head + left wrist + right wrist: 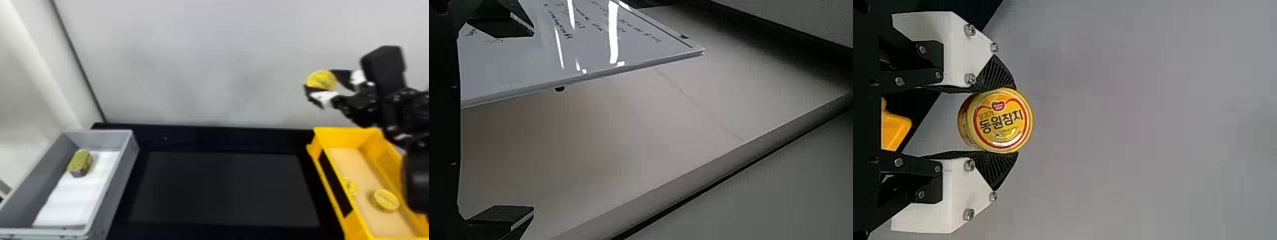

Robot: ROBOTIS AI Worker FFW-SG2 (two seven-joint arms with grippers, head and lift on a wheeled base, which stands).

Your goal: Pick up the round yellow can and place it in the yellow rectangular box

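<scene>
Since it could roll free, my right jaws clasp the yellow can (1002, 122) from both sides, left jaws parted.

Glossy metal can (1001, 121), smooth plastic yellow box (343, 138)
</scene>
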